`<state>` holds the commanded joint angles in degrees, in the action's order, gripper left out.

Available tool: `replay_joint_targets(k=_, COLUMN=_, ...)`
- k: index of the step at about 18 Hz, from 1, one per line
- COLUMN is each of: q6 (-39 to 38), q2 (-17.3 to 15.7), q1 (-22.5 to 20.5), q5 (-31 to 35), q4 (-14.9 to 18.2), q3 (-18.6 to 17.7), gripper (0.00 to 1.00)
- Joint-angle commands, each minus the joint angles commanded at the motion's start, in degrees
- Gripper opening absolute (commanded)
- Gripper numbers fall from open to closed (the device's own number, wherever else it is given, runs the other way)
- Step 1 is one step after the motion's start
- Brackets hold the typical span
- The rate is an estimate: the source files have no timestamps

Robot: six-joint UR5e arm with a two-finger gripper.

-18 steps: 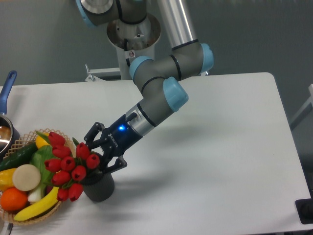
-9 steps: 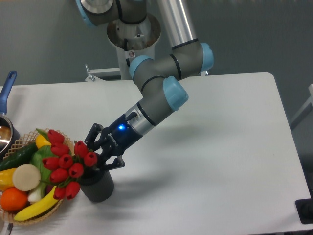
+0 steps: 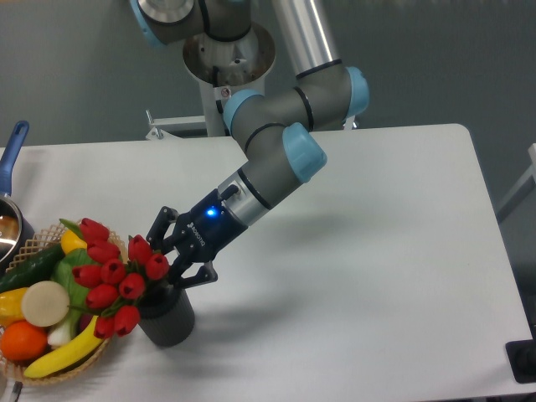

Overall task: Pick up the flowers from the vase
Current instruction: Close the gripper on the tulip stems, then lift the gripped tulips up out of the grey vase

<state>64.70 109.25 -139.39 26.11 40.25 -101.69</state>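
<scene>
**Now at the vase: claw around the tulip stems**

Now I see my grey and blue robot arm [image 3: 276, 151] reaching down to the left side of the white table [image 3: 377, 251]. Its black two-finger gripper [image 3: 167, 270] is at the bunch of red closed tulip buds with green stems [image 3: 113, 276], right above the mouth of the short dark grey ribbed cylindrical vase [image 3: 167, 316]. One finger shows behind the bunch and the other in front of it, on the side near me, so the stems seem to be between them. I cannot tell if the fingers really press on the stems, because the buds and the fingers hide the place of contact.

The flowers have their stems in the vase and the buds lean to the left, over the edge of the woven wicker basket [image 3: 38, 243]. The vase stands upright on the table, just beside the basket. In the basket lie a yellow banana [image 3: 63, 352], an orange fruit [image 3: 23, 341], a dark green cucumber [image 3: 29, 265] and a pale round slice [image 3: 44, 303]. At the far left edge I see part of a pot with a blue handle [image 3: 12, 151].
</scene>
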Motion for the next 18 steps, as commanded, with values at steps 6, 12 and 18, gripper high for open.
replay_joint_targets(k=6, q6=-5.63, q2=-1.49, q1=0.0, q5=-1.06, q4=0.0, q3=2.29, gripper=0.41)
replay_joint_targets(k=12, q6=-10.03, q2=-3.17, q1=0.35, q5=-1.14, q4=0.0, q3=3.69, gripper=0.41)
replay_joint_targets(k=18, q6=-15.82, q2=-3.17, q1=0.7, q5=-1.14, q4=0.0, q3=7.73, gripper=0.41)
